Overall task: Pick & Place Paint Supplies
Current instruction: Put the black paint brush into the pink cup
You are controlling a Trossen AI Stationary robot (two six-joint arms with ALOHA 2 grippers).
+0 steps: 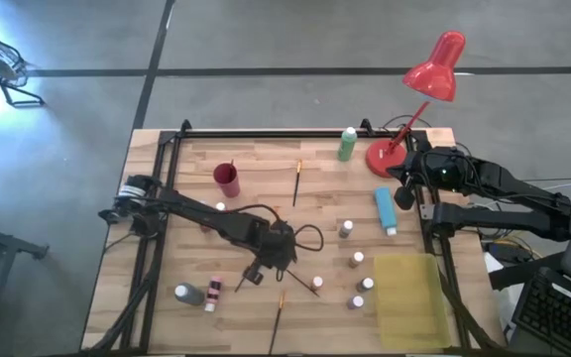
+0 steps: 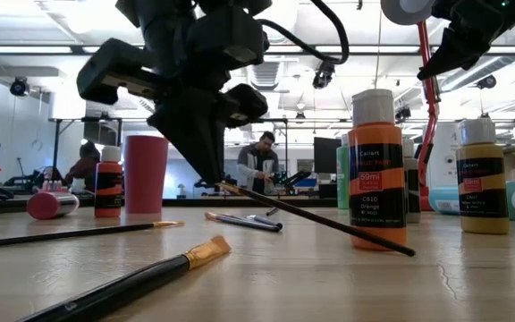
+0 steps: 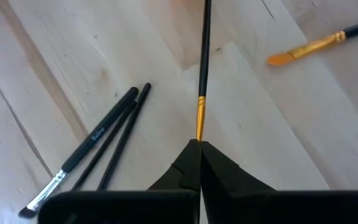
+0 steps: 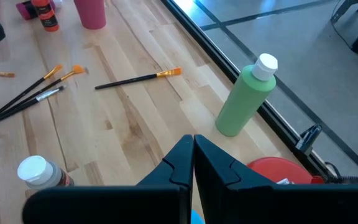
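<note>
A: Where's the thin black-handled paintbrush [image 3: 204, 56]?

B: Table centre, pinched at its bristle end by the left gripper [image 3: 199, 144], handle tip on the wood.

A: Risk?

B: It may pivot and slip. The right gripper [image 4: 193, 140], closed and empty, waits at three o'clock.

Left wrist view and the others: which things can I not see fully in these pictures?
- Held paintbrush: bristle end hidden between the left gripper jaws, left wrist view.
- Orange paint bottle: label too small to read fully, low view.
- Red lamp base: cut off by right gripper, right wrist view.
</note>
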